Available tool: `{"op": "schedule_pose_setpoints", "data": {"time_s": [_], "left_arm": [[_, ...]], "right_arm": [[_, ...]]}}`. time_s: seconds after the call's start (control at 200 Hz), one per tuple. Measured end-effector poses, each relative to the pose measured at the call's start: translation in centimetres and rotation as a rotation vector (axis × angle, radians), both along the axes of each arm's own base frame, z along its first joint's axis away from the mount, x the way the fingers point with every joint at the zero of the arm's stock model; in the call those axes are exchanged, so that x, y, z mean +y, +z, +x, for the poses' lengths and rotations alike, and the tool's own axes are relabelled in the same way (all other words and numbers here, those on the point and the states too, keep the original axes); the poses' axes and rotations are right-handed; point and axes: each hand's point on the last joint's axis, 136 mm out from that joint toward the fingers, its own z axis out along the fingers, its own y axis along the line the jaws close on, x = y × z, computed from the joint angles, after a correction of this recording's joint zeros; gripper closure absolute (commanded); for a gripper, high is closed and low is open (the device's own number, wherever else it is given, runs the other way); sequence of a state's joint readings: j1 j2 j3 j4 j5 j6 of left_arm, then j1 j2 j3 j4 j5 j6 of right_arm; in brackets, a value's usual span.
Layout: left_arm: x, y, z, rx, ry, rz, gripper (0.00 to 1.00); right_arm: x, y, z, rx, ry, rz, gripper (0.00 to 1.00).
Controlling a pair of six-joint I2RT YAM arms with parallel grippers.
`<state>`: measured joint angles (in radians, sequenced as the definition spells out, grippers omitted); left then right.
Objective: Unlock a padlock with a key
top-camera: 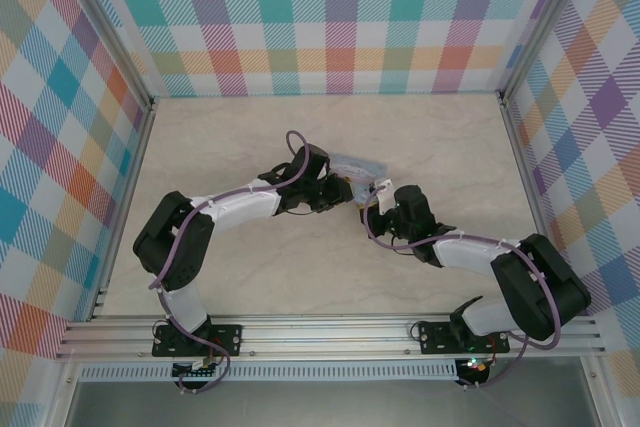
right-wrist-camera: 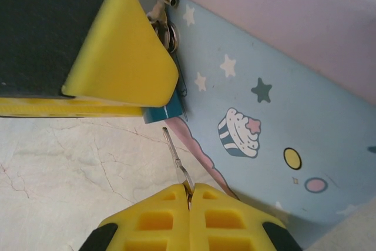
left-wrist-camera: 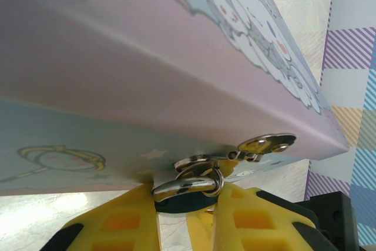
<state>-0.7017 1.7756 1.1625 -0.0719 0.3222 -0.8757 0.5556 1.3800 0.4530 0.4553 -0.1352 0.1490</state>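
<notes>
The padlock [left-wrist-camera: 187,205] is a small dark teal body with a silver shackle, hooked through the hasp of the pale blue cartoon tin [left-wrist-camera: 147,57]. My left gripper [left-wrist-camera: 185,197] is shut on the padlock's body, yellow fingers on either side. In the right wrist view the padlock [right-wrist-camera: 160,113] pokes out below the left gripper's yellow finger [right-wrist-camera: 120,57]. My right gripper [right-wrist-camera: 189,190] is shut on the key [right-wrist-camera: 177,160]; its thin blade points up at the padlock's underside, the tip just short of it. From above, the left gripper [top-camera: 335,194] and right gripper [top-camera: 374,203] meet beside the tin [top-camera: 358,163].
The tin [right-wrist-camera: 282,104] hangs tilted above the pale marbled table [top-camera: 240,277], close on the right of the key. Checked walls [top-camera: 330,17] enclose the table at the back and both sides.
</notes>
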Motion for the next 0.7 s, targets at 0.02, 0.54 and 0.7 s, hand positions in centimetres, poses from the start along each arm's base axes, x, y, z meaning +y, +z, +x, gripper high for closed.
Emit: {"op": "schedule_pose_setpoints", "data": {"time_s": [0.02, 0.54, 0.7], "left_arm": [[0.0, 0.0, 0.0, 0.0, 0.0, 0.0, 0.79], [-0.05, 0.05, 0.0, 0.001, 0.001, -0.004, 0.79], [-0.04, 0.11, 0.08, 0.002, 0.005, -0.007, 0.79]], "right_arm": [[0.01, -0.03, -0.01, 0.001, 0.001, 0.0, 0.96], [0.24, 0.36, 0.17, -0.003, -0.004, 0.025, 0.96], [0.12, 0.54, 0.4, -0.005, -0.014, 0.034, 0.96]]}}
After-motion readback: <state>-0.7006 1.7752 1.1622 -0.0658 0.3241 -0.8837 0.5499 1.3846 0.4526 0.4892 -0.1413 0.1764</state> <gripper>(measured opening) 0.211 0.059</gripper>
